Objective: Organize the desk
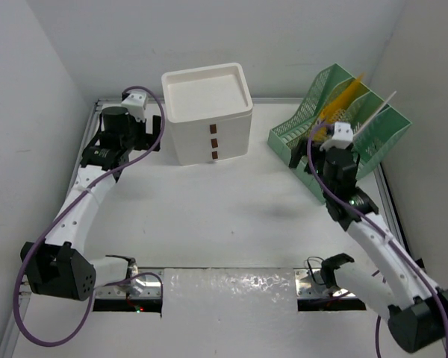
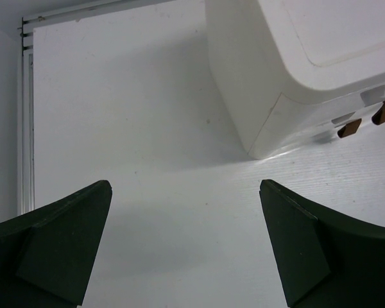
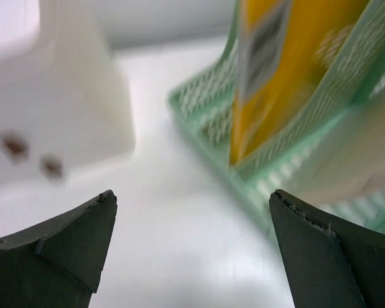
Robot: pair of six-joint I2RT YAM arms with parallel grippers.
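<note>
Upper left, our left gripper (image 2: pixel 185 184) gapes empty above the desk (image 1: pixel 224 216), which spans the picture left to right beneath both arms. The drawer box (image 1: pixel 209 112) stands upper centre. At right, our right gripper (image 3: pixel 192 192), spread wide and empty, faces the rack (image 1: pixel 373 142) holding a yellow folder (image 3: pixel 295 77); it looks the nearer arm there.

The left arm (image 1: pixel 78 201) and right arm (image 1: pixel 384 250) were built of white links and black joints. Purple cables (image 1: pixel 163 123) were looped along them. Dark, wedge-shaped fingers (image 2: pixel 64 244) were seen at each wrist.
</note>
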